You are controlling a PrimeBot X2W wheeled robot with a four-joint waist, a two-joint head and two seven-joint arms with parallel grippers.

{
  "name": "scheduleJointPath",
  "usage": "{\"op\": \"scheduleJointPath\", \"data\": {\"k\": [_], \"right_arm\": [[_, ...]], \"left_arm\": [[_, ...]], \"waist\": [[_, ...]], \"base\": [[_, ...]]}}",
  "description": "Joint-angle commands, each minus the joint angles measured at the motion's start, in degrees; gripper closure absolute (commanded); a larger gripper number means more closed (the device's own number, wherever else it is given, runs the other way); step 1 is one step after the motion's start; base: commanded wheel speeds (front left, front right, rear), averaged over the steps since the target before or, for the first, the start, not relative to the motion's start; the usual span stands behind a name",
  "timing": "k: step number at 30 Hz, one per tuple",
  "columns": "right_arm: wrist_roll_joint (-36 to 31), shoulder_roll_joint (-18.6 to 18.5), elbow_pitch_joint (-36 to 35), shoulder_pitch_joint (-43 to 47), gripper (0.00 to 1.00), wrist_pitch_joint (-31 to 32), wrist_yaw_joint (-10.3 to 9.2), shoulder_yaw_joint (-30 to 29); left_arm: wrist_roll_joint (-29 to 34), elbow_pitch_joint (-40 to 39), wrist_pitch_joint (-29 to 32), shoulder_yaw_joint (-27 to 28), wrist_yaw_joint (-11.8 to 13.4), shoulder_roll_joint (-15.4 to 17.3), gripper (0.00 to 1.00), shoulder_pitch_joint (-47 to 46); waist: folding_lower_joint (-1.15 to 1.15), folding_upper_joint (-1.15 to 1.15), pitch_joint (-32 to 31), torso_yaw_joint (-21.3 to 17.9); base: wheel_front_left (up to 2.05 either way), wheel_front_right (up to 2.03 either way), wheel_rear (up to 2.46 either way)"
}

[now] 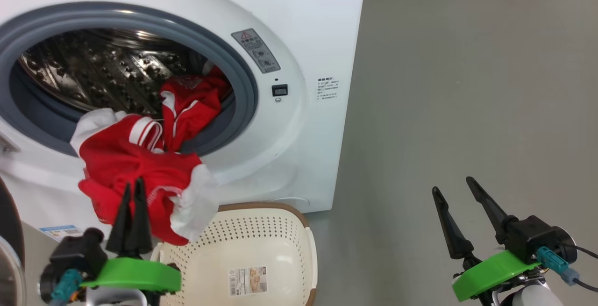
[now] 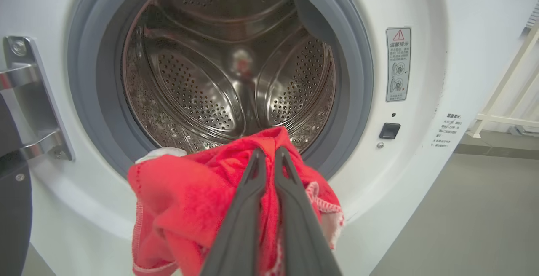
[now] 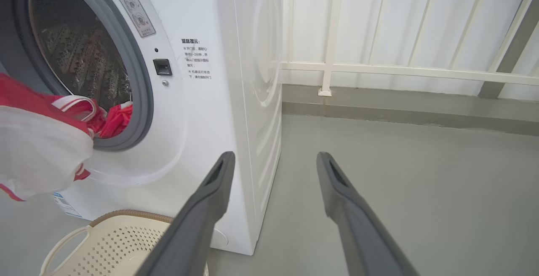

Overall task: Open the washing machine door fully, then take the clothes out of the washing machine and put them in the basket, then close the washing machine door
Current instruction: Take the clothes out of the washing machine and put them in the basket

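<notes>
Unloading step. Left pincer [image 1: 133, 183] clamped on clothes [image 1: 126, 156] trailing from washing machine [image 1: 303, 25], up-left of basket [image 1: 261, 208]. Right pincer [image 1: 452, 184] apart, idle. Next: swing over basket, release.

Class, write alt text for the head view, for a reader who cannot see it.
The left gripper, shut on red-and-white clothes, holds them half out of the round opening of the white washing machine, the bundle hanging over the rim of a cream perforated basket. The right gripper hangs open at the lower right over grey floor.
</notes>
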Motion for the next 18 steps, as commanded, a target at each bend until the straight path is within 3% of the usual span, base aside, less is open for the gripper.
{"op": "scheduleJointPath", "data": {"k": [1, 10, 18], "right_arm": [[0.53, -0.23, -1.49, -0.56, 0.0, -0.36, 0.02, 0.84], [0.45, 0.06, -1.77, -1.56, 0.0, -0.36, 0.02, 0.49], [0.44, 0.09, -2.24, -3.37, 0.0, -0.36, 0.02, 0.2]], "left_arm": [[-0.42, -1.19, -0.69, 1.15, 0.53, 0.7, 1.0, -0.39], [-3.07, 5.45, -0.46, -3.15, 1.11, 0.54, 1.0, -1.52], [-4.95, 15.6, -0.66, -4.3, -1.22, 0.52, 1.0, -6.67]], "waist": [[0.0, 0.0, 0.66, -0.21], [0.0, 0.0, 3.87, -1.29], [0.0, 0.0, 7.98, -1.88]], "base": [[0.0, 0.0, 0.0], [0.0, 0.0, 0.0], [0.0, 0.0, 0.0]]}}
